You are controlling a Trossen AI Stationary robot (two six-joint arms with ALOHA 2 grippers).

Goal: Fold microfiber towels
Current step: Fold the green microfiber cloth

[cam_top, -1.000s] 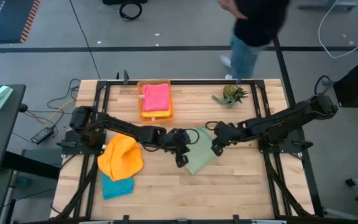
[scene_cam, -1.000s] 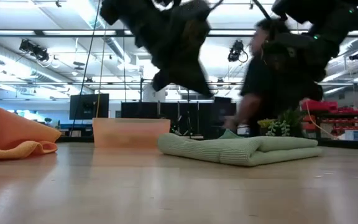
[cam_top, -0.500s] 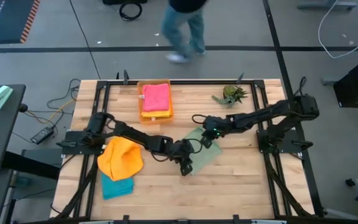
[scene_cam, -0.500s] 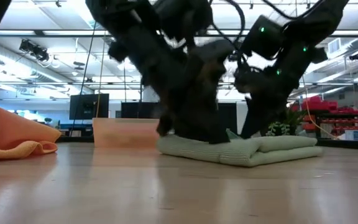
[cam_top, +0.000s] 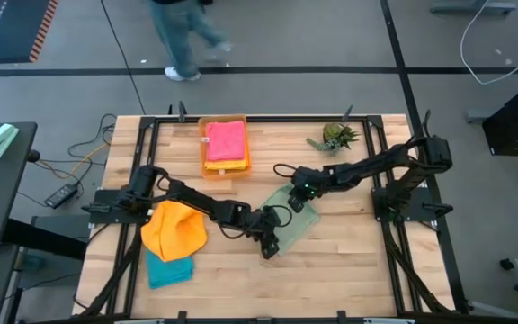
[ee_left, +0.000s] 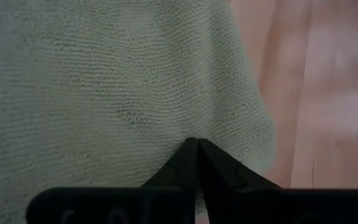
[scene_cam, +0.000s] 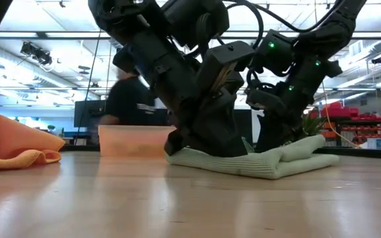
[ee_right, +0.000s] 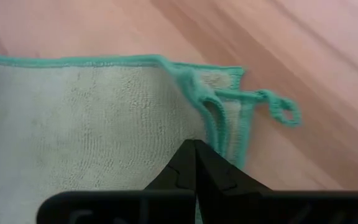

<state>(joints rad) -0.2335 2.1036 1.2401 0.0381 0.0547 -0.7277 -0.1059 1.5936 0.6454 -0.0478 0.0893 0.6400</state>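
A: Both arms were on the sage green towel point(cam_top: 291, 222), mid-table, a bit toward the right edge. Left gripper point(cam_top: 270, 243) sat at the towel's near corner, right gripper point(cam_top: 300, 200) at its far edge.

B: Fingers?

A: Both pairs were pressed together in the wrist views. Left tips met right on the pile of the cloth; I couldn't see fabric between them, so likely pressing or just pinching, not a clear hold. Right tips were closed at the teal-stitched hem by the hanging loop point(ee_right: 277, 107), same doubt.

B: Why there?

A: My guess: opposite ends pinned so the fold stays flat. In the low view the towel looked already doubled, a rolled edge on its right.

B: Other towels?

A: Pink towel point(cam_top: 226, 140) lay in the orange tray point(cam_top: 210, 166) near the far edge. Orange towel point(cam_top: 174, 227) was bunched toward the left edge, teal towel point(cam_top: 169, 269) just beneath it toward the near edge. Both probably unfolded still. Plant point(cam_top: 334, 137) stood near the far right corner.

B: Any text or labels?

A: None readable anywhere. A person was walking on the floor beyond the table.
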